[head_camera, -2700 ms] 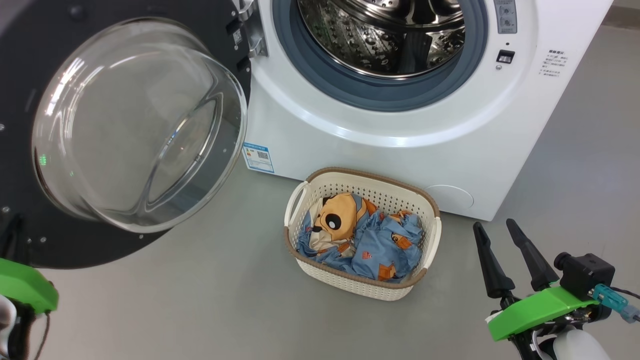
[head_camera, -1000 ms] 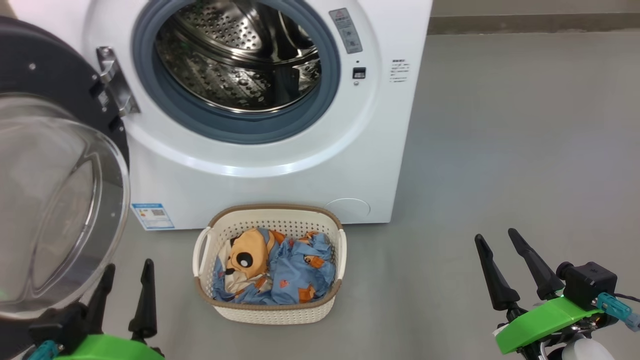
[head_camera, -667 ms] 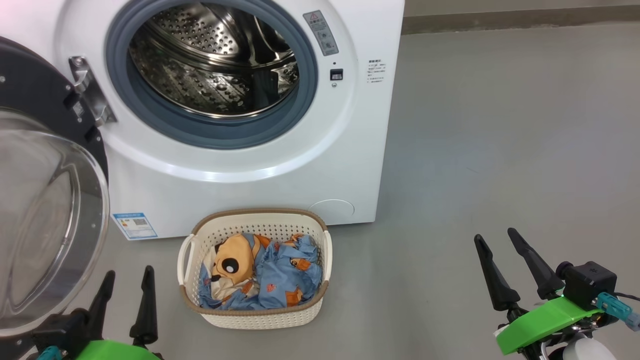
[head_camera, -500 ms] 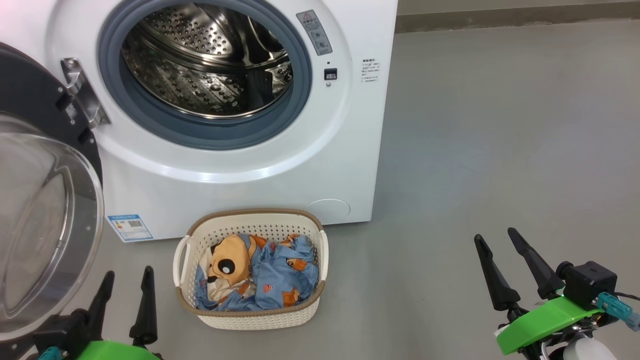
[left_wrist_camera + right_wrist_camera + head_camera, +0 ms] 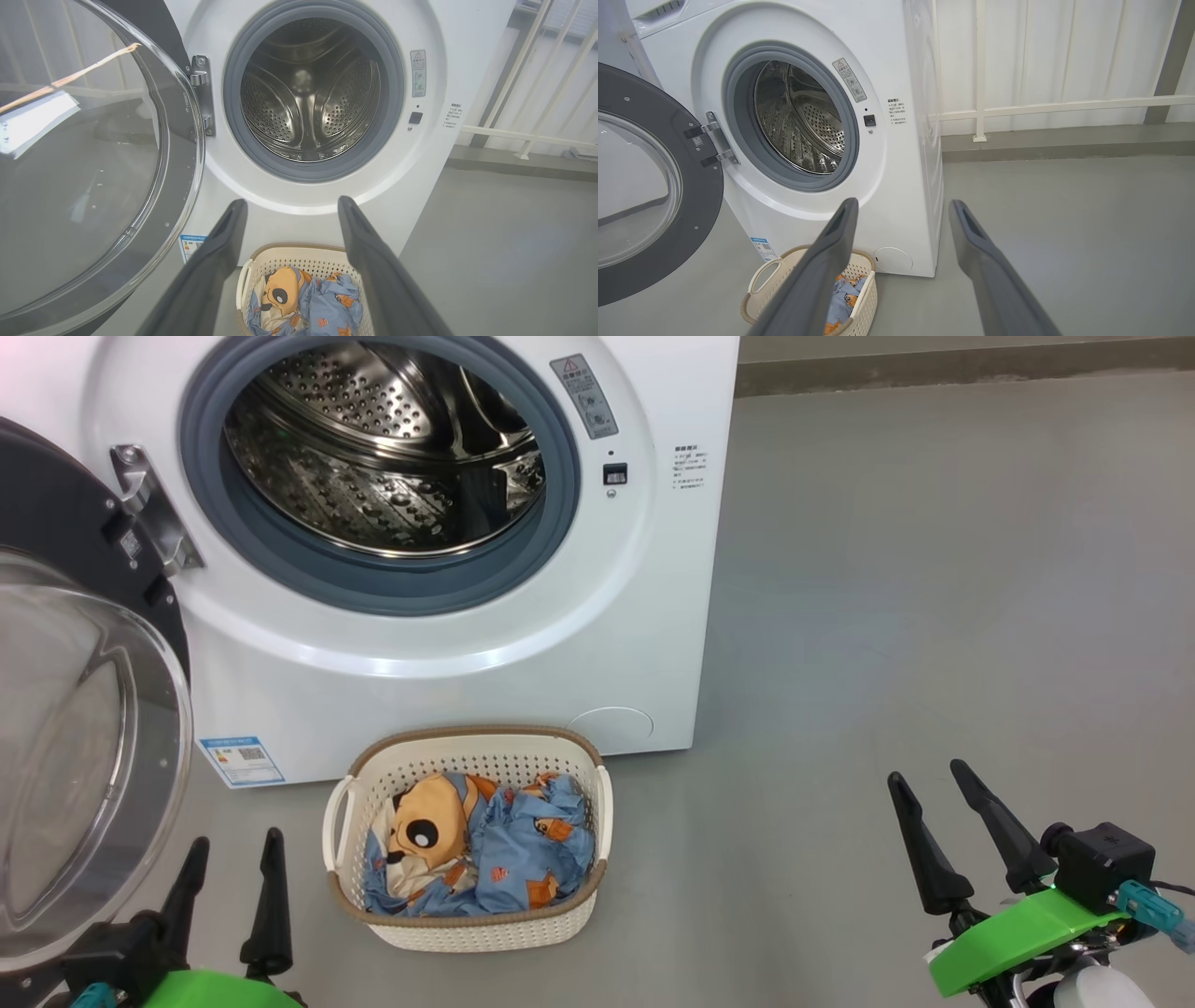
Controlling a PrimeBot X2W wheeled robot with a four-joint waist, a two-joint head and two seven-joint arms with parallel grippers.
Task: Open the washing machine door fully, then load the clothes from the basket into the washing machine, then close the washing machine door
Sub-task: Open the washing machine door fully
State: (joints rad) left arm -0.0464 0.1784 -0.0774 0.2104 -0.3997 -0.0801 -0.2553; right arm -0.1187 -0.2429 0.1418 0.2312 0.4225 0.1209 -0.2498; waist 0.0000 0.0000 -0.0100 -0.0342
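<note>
The clothes [image 5: 476, 849] are seen bunched in the basket [image 5: 485, 933], which is set on the floor [image 5: 887, 616] just in front of the washing machine [image 5: 523, 644], below its open mouth. Soft, light, floppy stuff by the look of it. It is judged likely to sag and trail when lifted, so a deep pinch into the raised fold beside the tan animal face is favoured over a nibble at an edge. The basket looks light too and could be dragged up if cloth snags on its perforated wall.

The left hand [image 5: 235, 840] is held low, near the basket's left handle, fingers spread wide with nothing between them. The right hand [image 5: 928, 773] is parked well off to the right over bare floor, likewise spread and empty.

The door [image 5: 56, 513] is swung out to the left on its hinge [image 5: 154, 513], and its glass bowl [image 5: 75, 756] bulges close beside the left hand — that is the thing crowding that arm. The drum [image 5: 373, 457] is seen bare, and the grey rubber ring [image 5: 551, 523] around it must be cleared on the way in. A white railing [image 5: 1064, 107] stands well apart.
</note>
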